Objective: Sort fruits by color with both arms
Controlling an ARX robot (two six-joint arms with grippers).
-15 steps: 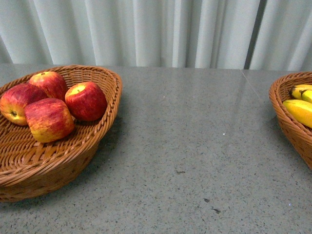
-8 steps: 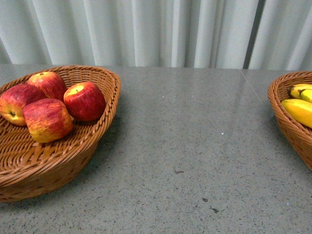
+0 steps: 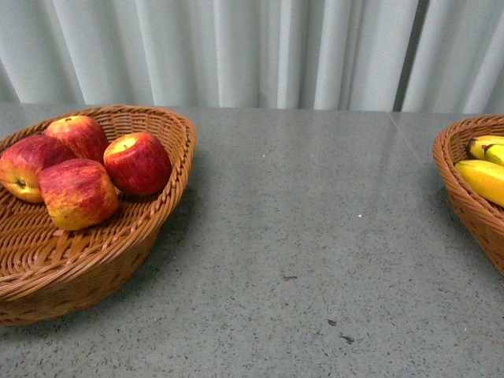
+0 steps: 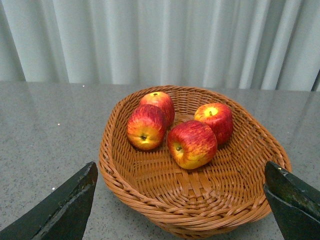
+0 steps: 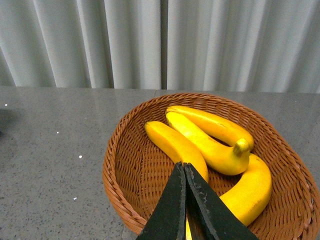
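Several red apples (image 3: 79, 193) with yellow streaks lie together in the wicker basket (image 3: 179, 165) at the left. Yellow bananas (image 3: 482, 179) lie in a second wicker basket (image 3: 459, 197) at the right edge. Neither arm shows in the front view. In the left wrist view my left gripper (image 4: 180, 167) stands open, its dark fingers (image 4: 70, 205) wide apart on either side of the apple basket (image 4: 150, 200), with the apples (image 4: 192, 144) beyond them. In the right wrist view my right gripper (image 5: 183, 165) is shut and empty, over the basket (image 5: 120, 190) of several bananas (image 5: 210, 145).
Both baskets rest on a grey speckled table (image 3: 315, 220). A pale pleated curtain (image 3: 252, 47) hangs behind the table's far edge. A few dark specks (image 3: 339, 331) mark the table near the front.
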